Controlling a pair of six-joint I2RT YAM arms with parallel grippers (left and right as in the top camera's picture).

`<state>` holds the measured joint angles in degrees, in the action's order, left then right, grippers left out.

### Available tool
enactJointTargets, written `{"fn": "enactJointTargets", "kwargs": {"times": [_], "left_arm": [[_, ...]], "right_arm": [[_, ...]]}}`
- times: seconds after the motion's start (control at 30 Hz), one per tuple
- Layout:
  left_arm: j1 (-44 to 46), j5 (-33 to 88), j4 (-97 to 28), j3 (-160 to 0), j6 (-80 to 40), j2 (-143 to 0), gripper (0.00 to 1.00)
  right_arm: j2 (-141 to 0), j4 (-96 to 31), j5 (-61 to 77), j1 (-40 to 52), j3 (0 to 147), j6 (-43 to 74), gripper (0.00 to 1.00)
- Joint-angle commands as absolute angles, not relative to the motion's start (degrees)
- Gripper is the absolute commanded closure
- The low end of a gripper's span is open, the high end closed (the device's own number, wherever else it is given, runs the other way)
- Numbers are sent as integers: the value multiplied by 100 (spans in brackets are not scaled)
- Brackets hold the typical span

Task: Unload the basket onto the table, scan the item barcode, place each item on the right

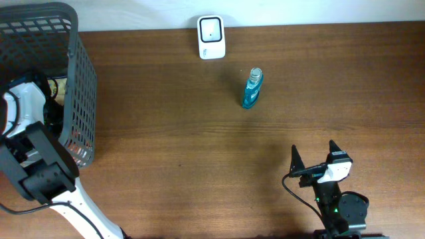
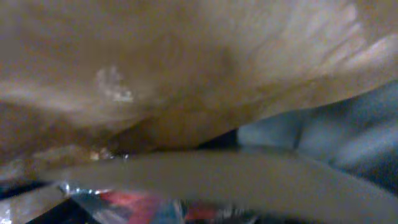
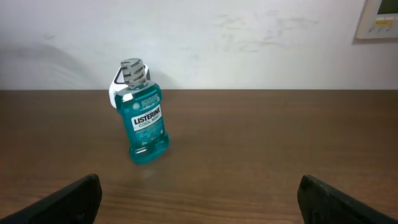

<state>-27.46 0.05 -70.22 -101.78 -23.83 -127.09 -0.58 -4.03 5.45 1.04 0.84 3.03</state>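
Note:
My left arm (image 1: 30, 143) reaches down into the dark mesh basket (image 1: 81, 99) at the far left, and its gripper is hidden there. The left wrist view is blurred and filled by a tan crinkled packet (image 2: 186, 62) very close to the lens, with a red and blue wrapper (image 2: 143, 208) below it. No fingers can be made out there, and I cannot tell whether anything is held. The white barcode scanner (image 1: 212, 37) stands at the table's back edge. My right gripper (image 1: 313, 154) (image 3: 199, 186) rests open near the front right with nothing between its fingers.
A teal Listerine bottle (image 1: 252, 88) (image 3: 142, 118) stands upright right of centre, in front of the scanner and well ahead of my right gripper. The basket's tall walls surround my left arm. A pale wall runs behind the table.

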Motion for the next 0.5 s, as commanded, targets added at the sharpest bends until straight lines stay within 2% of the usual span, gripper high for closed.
{"fn": "enactJointTargets", "kwargs": {"times": [0.0,0.03,0.1,0.17,0.33,0.47], "left_arm": [[-2718,67,-6735,-10042,-2482,-12761,45],[-2718,69,-6657,-10042,-2482,-12761,56],[-2718,69,-6536,-10042,-2482,-12761,56],[-2718,69,-6497,-10042,-2482,-12761,53],[-2718,246,-6650,-10259,-2473,-12759,65],[-2718,519,-7332,-11323,-2456,-12759,71]], "right_arm": [[-19,-403,537,69,32,322,2],[-19,-405,534,69,32,322,1],[-19,-405,534,69,32,322,2],[-19,-403,534,69,32,322,2],[-19,-405,534,69,32,322,2],[-19,-403,534,69,32,322,2]]}}
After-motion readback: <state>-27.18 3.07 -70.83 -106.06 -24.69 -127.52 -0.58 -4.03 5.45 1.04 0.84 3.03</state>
